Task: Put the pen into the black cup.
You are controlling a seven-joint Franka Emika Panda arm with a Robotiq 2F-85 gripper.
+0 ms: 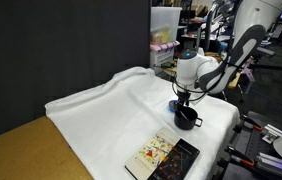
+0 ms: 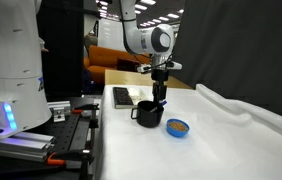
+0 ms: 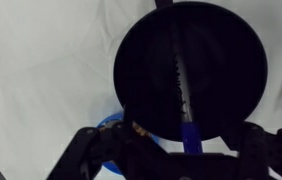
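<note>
Black mug (image 3: 226, 70) fills the wrist view, the bluish pen (image 3: 187, 132) pointing down into its mouth near the rim, gripper (image 2: 159, 96) just above it, jaws parted; best rise straight.

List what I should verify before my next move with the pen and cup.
1. Gripper above cup: ok in both exterior views.
2. Pen within the outline of the cup's mouth in the wrist view: no, its blue end sticks out past the rim.
3. Jaws shut on pen: no, they are open.
4. Cup upright: ok.
5. How deep the pen's tip sits in the cup: cannot tell.
6. Blue bowl out from under the gripper: ok, it lies beside the cup.
</note>
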